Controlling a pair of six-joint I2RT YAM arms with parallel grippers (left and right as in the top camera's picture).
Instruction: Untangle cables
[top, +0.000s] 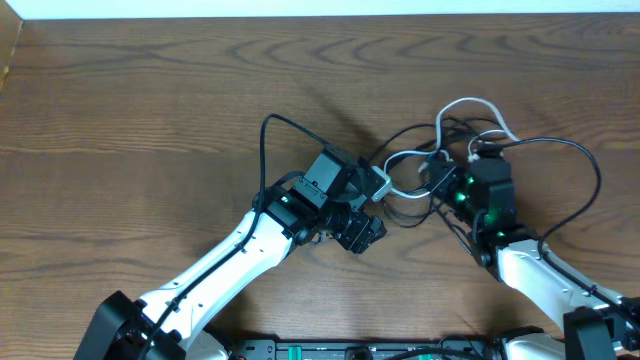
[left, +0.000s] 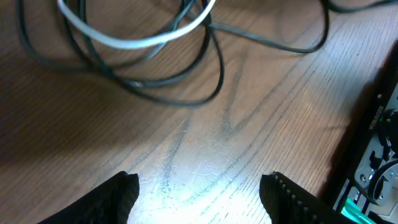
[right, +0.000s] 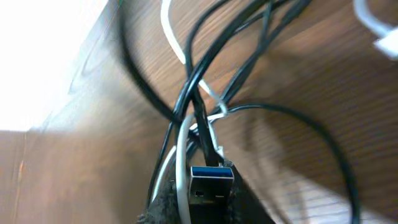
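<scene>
As limp, light cables (right: 194, 102) snag, hold near ends: right tool (right: 200, 200) clamps a plug (right: 211, 180), left tool (left: 199, 194) wide.

We are looking at a brown wooden table (top: 150, 120), its grain running in wavy bands from left to right. Along its far side a white strip (top: 320, 7) is showing, and at the far left corner a paler brown edge (top: 8, 50) is peeking in.
</scene>
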